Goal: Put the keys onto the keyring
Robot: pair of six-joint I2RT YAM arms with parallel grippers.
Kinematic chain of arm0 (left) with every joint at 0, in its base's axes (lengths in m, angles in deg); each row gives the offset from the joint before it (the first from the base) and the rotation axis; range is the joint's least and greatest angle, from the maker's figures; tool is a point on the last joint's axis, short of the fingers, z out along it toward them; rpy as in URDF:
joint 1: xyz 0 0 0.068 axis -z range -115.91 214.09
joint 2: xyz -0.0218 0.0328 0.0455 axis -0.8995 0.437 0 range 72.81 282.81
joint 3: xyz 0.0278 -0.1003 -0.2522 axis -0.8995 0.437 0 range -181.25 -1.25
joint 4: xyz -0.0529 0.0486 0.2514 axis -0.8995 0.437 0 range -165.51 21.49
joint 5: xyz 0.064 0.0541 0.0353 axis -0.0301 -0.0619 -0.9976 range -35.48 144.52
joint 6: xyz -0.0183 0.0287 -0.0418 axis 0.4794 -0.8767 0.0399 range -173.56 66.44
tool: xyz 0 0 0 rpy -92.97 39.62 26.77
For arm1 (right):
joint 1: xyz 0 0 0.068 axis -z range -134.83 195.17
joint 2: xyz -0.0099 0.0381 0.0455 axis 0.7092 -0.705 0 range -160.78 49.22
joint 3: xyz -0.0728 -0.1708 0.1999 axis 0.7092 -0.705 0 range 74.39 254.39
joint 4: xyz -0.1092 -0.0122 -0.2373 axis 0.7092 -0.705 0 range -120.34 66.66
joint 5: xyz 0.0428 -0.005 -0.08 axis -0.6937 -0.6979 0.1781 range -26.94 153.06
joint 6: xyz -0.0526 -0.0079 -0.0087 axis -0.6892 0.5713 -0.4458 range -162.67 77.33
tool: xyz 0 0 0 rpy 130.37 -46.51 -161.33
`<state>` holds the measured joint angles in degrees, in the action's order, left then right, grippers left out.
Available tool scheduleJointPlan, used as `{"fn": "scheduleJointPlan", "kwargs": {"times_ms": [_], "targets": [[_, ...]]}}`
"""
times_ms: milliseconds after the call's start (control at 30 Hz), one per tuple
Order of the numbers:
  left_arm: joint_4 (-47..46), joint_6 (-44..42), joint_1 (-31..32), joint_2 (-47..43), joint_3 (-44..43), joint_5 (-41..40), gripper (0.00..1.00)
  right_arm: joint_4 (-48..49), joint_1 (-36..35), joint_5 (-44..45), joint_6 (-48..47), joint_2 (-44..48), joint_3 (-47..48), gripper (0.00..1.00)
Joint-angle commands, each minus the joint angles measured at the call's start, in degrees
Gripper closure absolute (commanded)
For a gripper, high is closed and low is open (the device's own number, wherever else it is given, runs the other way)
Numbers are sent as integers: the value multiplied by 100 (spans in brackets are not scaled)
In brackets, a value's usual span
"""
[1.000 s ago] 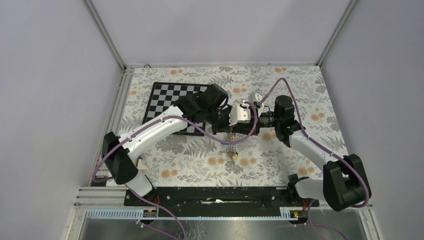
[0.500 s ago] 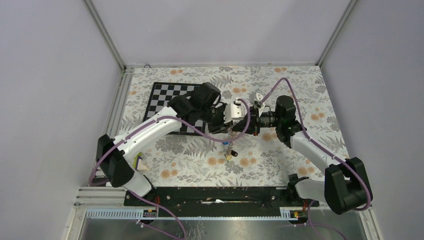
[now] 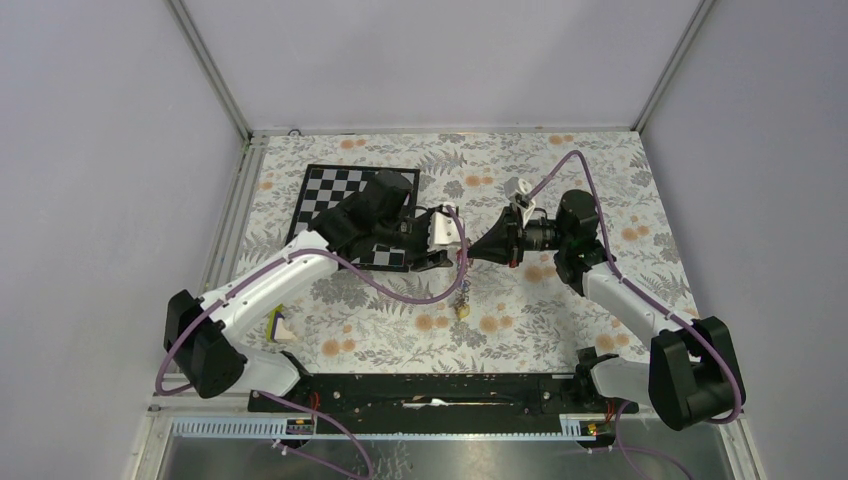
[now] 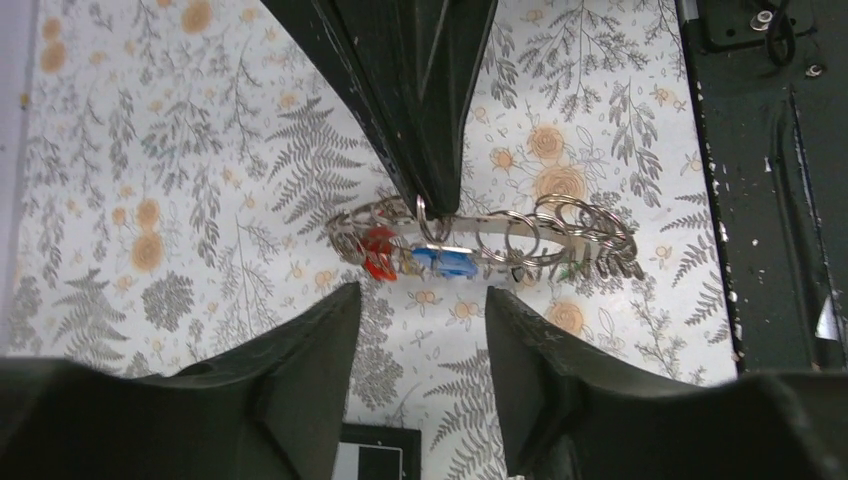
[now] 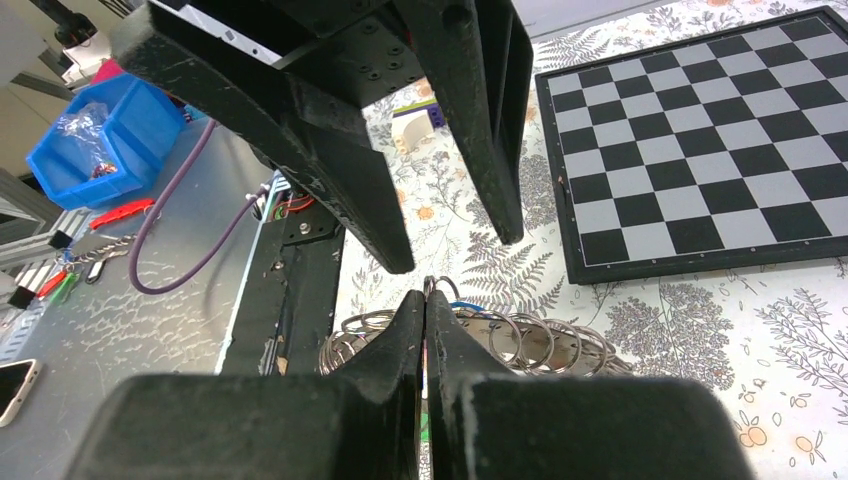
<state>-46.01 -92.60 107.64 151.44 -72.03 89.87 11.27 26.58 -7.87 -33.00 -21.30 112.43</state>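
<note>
While the right end effector (image 5: 425,305) pinches shut on the grey metal chain-like keyring (image 4: 520,238), hanging it above the floral worktop (image 4: 200,200) for access, the left end effector (image 4: 420,300) stands open just beside it; red and blue plastic-headed keys (image 4: 378,252) already hang there.

Robotics lab test cell: plain grey panel walls (image 3: 90,150), aluminium frame rails (image 3: 208,70), floral-clothed table (image 3: 620,170), blue parts bin (image 5: 100,140) alongside.

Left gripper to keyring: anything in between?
Nothing. In the left wrist view, only floral tablecloth shows behind the gap between the left gripper and the keyring, which the right gripper pinches.
</note>
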Motion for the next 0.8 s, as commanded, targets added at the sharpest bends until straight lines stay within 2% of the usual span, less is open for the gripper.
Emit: {"fn": "scheduleJointPlan", "kwargs": {"times_ms": [0,100,300,533,767], "targets": [[-559,-139,2,125,-13,474,51,643,56,-179,293,54,50,100],[-557,-143,2,177,0,568,61,691,66,-176,330,52,42,100],[-568,-125,11,246,38,789,74,720,76,-149,363,29,42,100],[-568,-58,44,311,3,868,100,731,88,-43,394,16,30,100],[-831,345,379,301,95,160,100,846,88,256,541,-28,2,100]]}}
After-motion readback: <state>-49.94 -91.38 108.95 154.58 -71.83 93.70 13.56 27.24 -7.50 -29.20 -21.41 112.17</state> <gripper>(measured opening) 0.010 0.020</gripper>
